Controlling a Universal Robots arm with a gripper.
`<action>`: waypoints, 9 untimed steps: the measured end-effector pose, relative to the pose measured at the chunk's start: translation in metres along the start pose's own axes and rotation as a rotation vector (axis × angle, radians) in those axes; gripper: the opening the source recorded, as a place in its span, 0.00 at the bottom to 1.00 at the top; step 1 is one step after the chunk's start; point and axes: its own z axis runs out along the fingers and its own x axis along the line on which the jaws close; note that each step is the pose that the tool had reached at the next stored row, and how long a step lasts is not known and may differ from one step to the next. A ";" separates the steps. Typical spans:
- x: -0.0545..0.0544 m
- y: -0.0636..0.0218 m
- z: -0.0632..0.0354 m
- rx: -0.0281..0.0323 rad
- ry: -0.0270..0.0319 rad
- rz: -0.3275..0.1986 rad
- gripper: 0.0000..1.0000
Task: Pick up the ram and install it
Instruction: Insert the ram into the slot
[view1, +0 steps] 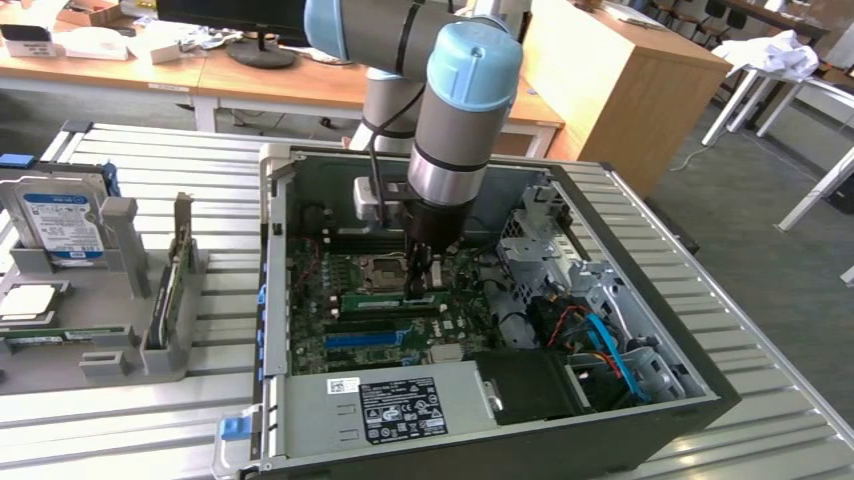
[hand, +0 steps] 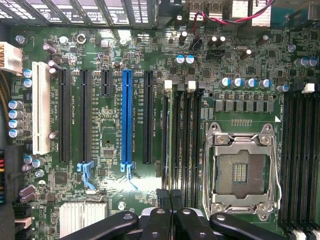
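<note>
Behind the work area, wooden desks (view1: 134, 70) are lining a grey floor (view1: 787, 270). A slatted metal table (view1: 134, 430) is spreading in front, its bare slats running free on both sides of an open computer case (view1: 701, 400). That case is lying on its side, its walls rising around the motherboard (hand: 110, 125). Through the open top the arm (view1: 461, 110) is hanging straight down, with free room toward the wall at the exterior view's left and a metal drive cage (view1: 547, 235) crowding it on the exterior view's right. On the table, a grey holder (view1: 120, 330) is carrying a hard drive (view1: 60, 215) with a blue label. The power supply (view1: 400, 400) is showing a printed label, too small to read. On the board, the ram (view1: 380, 297) is standing on edge along a memory slot just beside the processor socket (hand: 240, 170), with a black slot (hand: 147, 117) lying between it and the blue slot (hand: 127, 115). The gripper (view1: 424, 287) is sitting partway along the stick with fingers drawn together. Whether they are pinching it cannot be told.
</note>
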 end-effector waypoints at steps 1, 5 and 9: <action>0.000 0.0000 -0.0003 -0.0001 0.0003 0.000 0.12; 0.000 0.0000 -0.0010 0.0000 0.0002 0.001 0.12; 0.000 0.0000 -0.0011 0.0001 0.0004 0.006 0.12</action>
